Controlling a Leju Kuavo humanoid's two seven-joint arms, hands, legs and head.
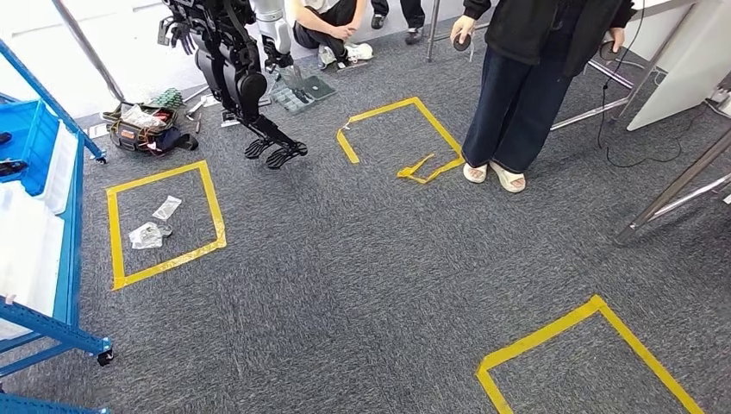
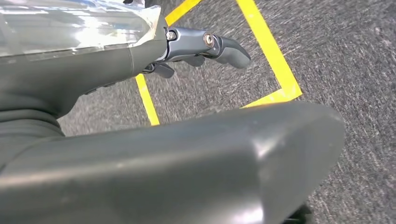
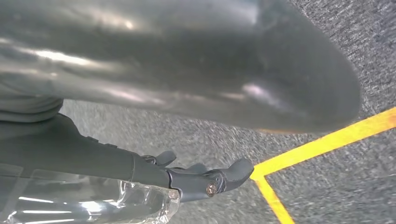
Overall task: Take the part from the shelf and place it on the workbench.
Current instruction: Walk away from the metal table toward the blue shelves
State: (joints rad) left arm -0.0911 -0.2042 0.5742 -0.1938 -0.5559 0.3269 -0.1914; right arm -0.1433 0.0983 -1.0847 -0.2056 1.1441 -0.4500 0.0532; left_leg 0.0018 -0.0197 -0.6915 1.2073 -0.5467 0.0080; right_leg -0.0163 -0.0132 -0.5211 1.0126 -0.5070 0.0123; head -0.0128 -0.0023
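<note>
Part (image 2: 70, 28), a clear plastic bag, sits clasped in my left hand (image 2: 140, 56) in the left wrist view, while the right wrist view shows my right hand (image 3: 154, 179) grasping clear plastic too; I cannot tell whether it is the same bag. From the head view I get what the wrists miss: the blue shelf (image 1: 52, 216) at the floor's left edge, two small bags (image 1: 153, 226) inside a yellow tape square (image 1: 164, 224), another robot (image 1: 237, 78), and a person (image 1: 526, 86) standing by.
</note>
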